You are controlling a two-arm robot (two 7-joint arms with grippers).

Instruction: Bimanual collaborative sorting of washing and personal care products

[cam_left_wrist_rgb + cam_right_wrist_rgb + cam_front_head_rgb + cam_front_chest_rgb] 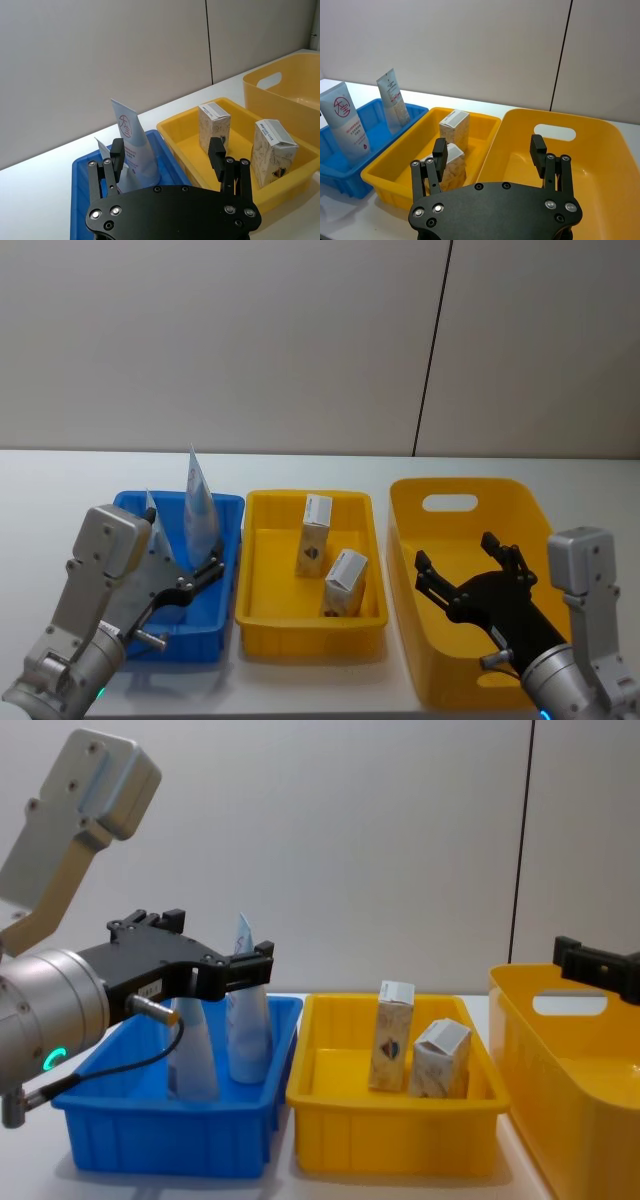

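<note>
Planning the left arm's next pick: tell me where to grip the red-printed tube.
I'd take the red-printed tube by its flat upper half, from above, across the broad faces: it stands upright, thin end up, and the blue tray walls in its base.

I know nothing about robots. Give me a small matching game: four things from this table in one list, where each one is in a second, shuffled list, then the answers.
Things
1. tube with red print
2. rear carton
3. left gripper
4. right gripper

Places
A. open, over the large yellow bin
B. standing in the blue tray
C. open, over the blue tray
D. in the small yellow tray

Pairs: 1-B, 2-D, 3-C, 4-A
</note>
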